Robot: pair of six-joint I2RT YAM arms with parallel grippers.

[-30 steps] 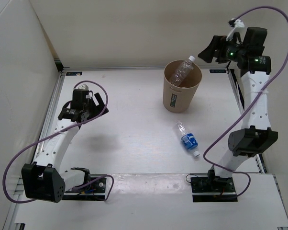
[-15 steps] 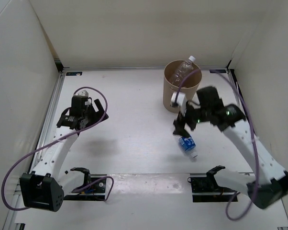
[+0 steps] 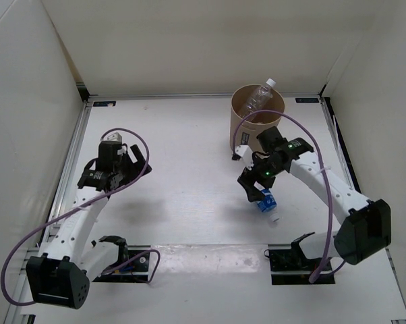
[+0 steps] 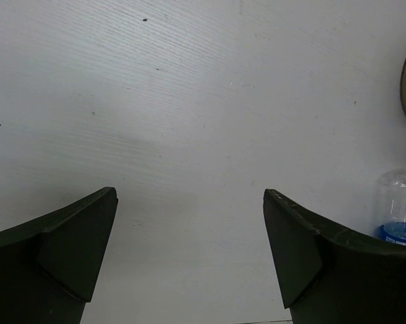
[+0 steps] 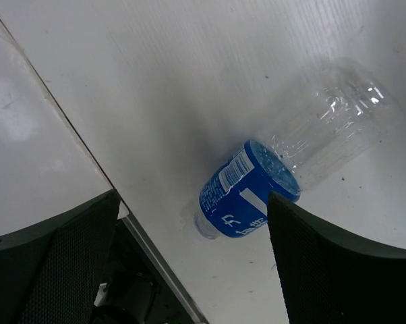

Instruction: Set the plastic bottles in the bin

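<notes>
A clear bottle with a blue label lies on its side on the white table, in front of the bin; it also shows in the right wrist view and at the right edge of the left wrist view. My right gripper hangs open just above it, jaws wide, not touching it. The tan round bin stands at the back, with a slim clear bottle with a white cap leaning out of it. My left gripper is open and empty at the left. The orange and short clear bottles are out of view.
White walls enclose the table on the left, back and right. A metal rail runs along the near edge between the two arm bases, and shows in the right wrist view. Purple cables loop off both arms.
My right arm has swung down from high at the back right, past the bin, to just above the blue-label bottle. My left arm has shifted slightly.
</notes>
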